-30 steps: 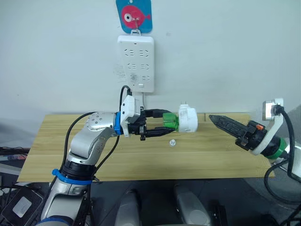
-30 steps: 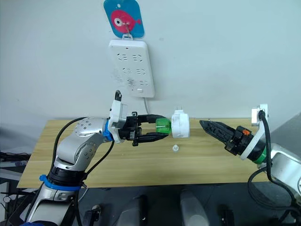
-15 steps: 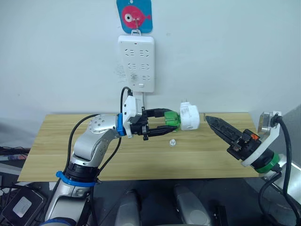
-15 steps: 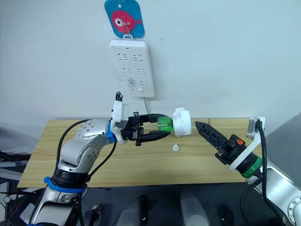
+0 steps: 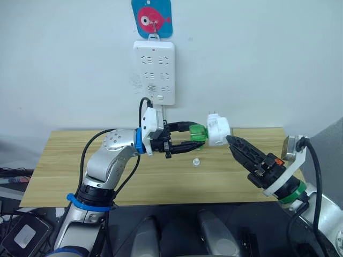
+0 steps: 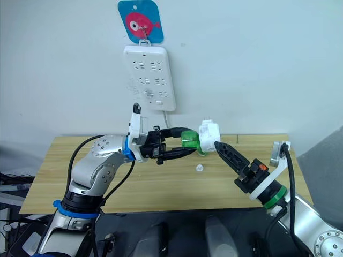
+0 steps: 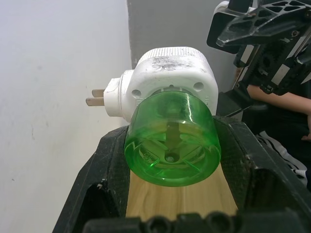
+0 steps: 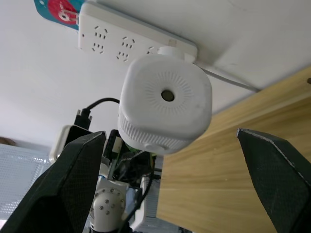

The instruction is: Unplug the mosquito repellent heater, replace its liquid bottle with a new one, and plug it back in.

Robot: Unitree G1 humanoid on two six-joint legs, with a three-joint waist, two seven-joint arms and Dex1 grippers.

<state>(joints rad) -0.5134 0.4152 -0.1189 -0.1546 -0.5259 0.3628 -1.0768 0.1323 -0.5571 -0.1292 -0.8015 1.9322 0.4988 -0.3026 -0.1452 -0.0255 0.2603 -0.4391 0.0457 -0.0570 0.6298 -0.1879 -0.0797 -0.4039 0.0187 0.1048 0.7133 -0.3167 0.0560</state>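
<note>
The white mosquito repellent heater (image 5: 218,130) hangs in the air above the table, its prongs pointing up toward the wall. A translucent green bottle (image 7: 170,145) sits screwed into its base, and I cannot tell whether it is the old one or the new one. My left gripper (image 5: 197,137) is shut on this green bottle from both sides. My right gripper (image 5: 231,140) is open, its tips just right of and below the heater's rounded vent face (image 8: 165,102). One black finger (image 8: 77,179) shows on each side of the heater without touching it.
A small white cap (image 5: 196,161) lies on the wooden table (image 5: 64,160) below the heater. The white power strip (image 5: 154,72) hangs on the wall under a hook on a fish-printed card (image 5: 152,17). A person's arm (image 7: 286,104) shows past my right arm.
My right gripper has swung left and in toward the heater until its tips reach it. My left gripper has raised the heater and bottle slightly, still shut on the bottle.
</note>
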